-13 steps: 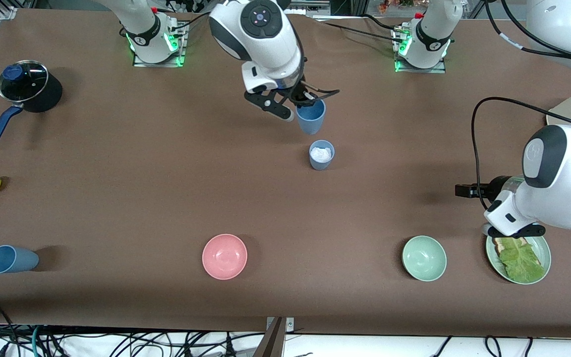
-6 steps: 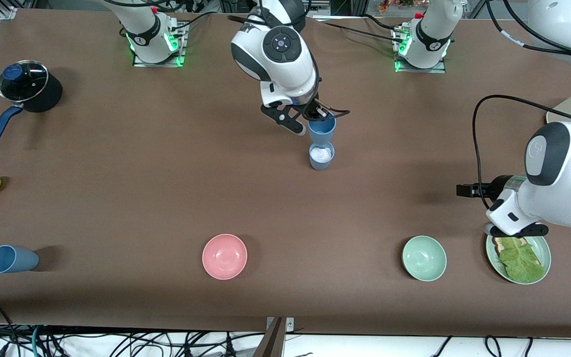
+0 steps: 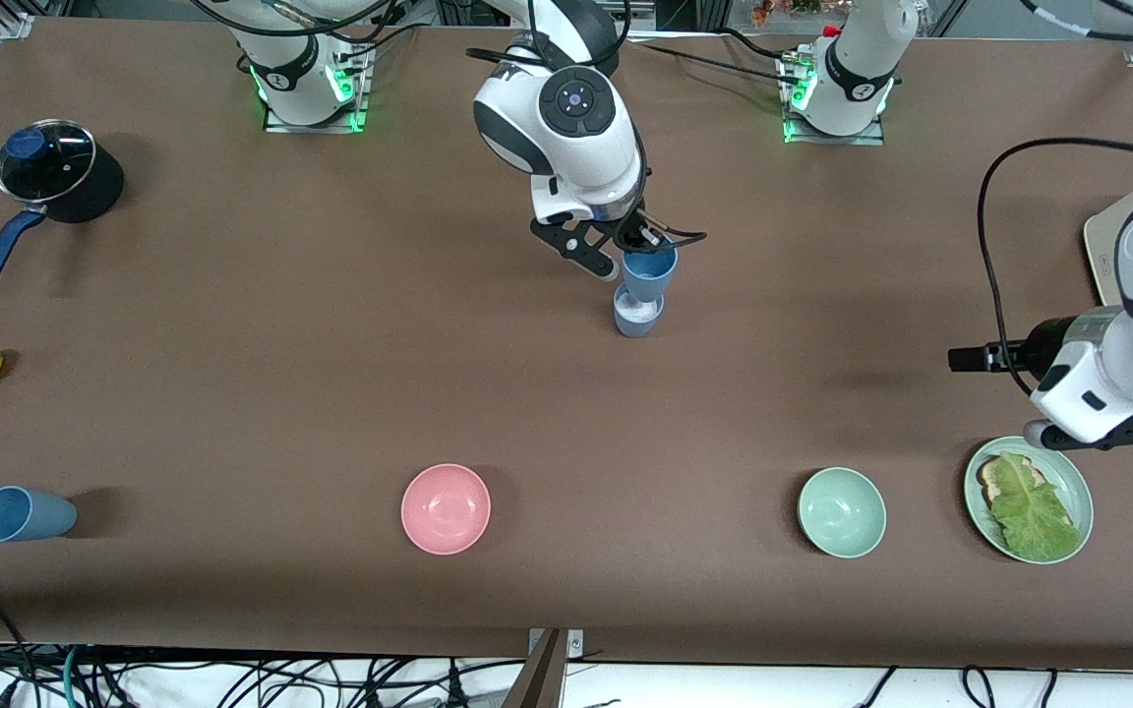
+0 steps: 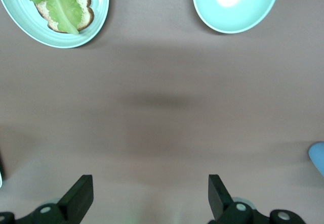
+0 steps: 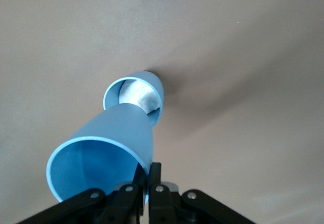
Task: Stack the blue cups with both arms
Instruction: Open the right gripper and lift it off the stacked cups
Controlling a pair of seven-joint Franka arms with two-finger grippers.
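Blue plastic tumbler (image 3: pixel 648 273) pinched by right gripper (image 3: pixel 631 246) | over grey-blue cup (image 3: pixel 637 313) with white filling | left gripper (image 4: pixel 147 201) open, over brown counter (image 3: pixel 232 393), 1-2 o'clock of green bowl (image 3: pixel 842 511)

A robotics laboratory is shown, arranged as a test bench and not as a real kitchen. Two white robot arms (image 3: pixel 566 128) are bolted on metal base plates (image 3: pixel 316 118) lit with green lamps, at the edge of a wide table (image 3: pixel 232 393) covered by a plain brown sheet. Loose black cables (image 3: pixel 232 678) are seen hanging under the table edge nearest the front camera. Household props are spread well apart on the sheet: a lidded saucepan (image 3: pixel 55 177), a pink bowl (image 3: pixel 446 508), a pale green bowl (image 3: pixel 842 511) and a plate with lettuce on bread (image 3: pixel 1029 501).
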